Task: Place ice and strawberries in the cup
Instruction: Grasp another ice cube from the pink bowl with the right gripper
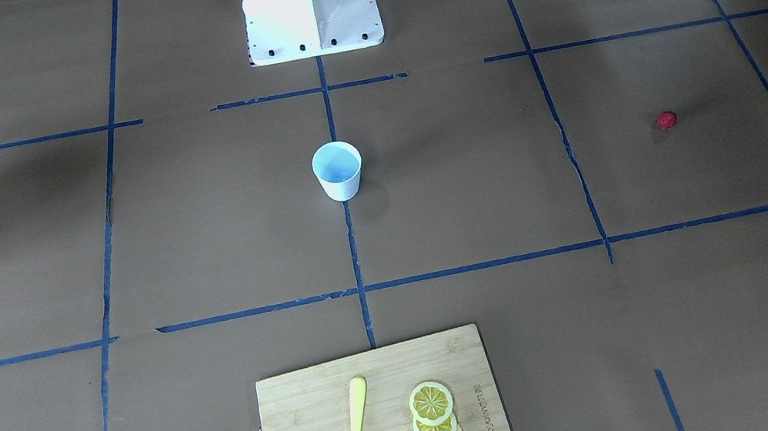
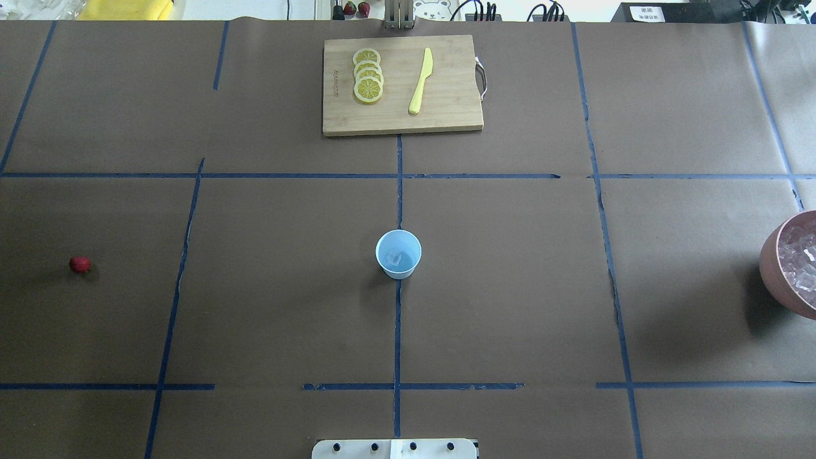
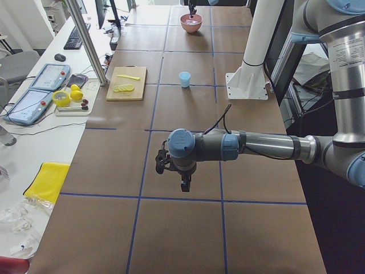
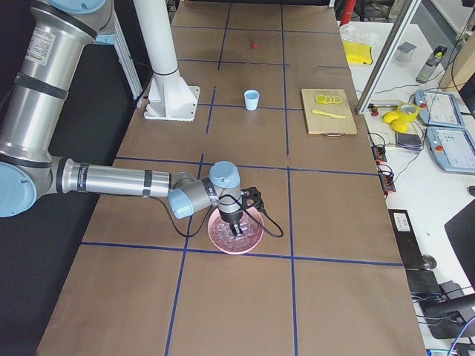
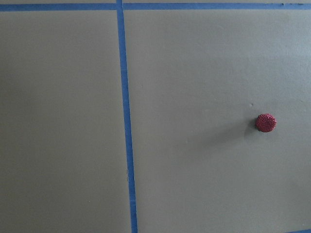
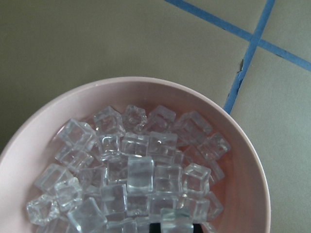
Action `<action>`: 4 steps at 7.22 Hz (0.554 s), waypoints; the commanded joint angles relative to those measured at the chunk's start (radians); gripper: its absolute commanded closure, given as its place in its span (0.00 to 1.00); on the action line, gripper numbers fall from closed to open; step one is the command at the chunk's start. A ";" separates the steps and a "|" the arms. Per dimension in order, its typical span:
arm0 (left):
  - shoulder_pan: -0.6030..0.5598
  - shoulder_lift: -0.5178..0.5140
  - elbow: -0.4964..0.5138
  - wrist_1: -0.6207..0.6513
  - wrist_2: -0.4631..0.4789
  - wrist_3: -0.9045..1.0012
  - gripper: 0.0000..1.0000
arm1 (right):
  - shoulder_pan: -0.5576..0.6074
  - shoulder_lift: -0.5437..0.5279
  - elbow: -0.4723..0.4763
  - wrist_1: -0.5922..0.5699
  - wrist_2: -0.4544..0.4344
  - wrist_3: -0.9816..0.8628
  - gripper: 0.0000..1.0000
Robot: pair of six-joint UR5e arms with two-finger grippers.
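The right gripper (image 4: 236, 227) hangs over the bowl (image 4: 223, 248) of ice (image 6: 141, 174), the left gripper (image 3: 183, 184) over the table (image 3: 188, 228) near the strawberry (image 5: 266, 123). How far open the left one is, I cannot tell; the right one is nearly closed.

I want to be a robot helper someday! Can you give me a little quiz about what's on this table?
1. True or false: the strawberry lies inside the cup.
2. What lies beside the lemon slices on the cutting board? A) yellow knife B) spoon C) fork
3. Fill in the blank: the ice is piled in the pink ____.
Key: 1 false; 2 A; 3 bowl.
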 commanded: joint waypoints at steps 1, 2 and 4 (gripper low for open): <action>0.000 0.002 -0.006 0.001 0.000 0.001 0.00 | 0.021 -0.014 0.058 -0.005 -0.008 0.014 1.00; 0.000 0.002 -0.007 0.001 0.000 0.001 0.00 | 0.021 -0.007 0.065 -0.005 -0.004 0.039 1.00; 0.000 0.002 -0.007 0.001 0.000 0.001 0.00 | -0.054 0.007 0.167 -0.010 0.025 0.346 1.00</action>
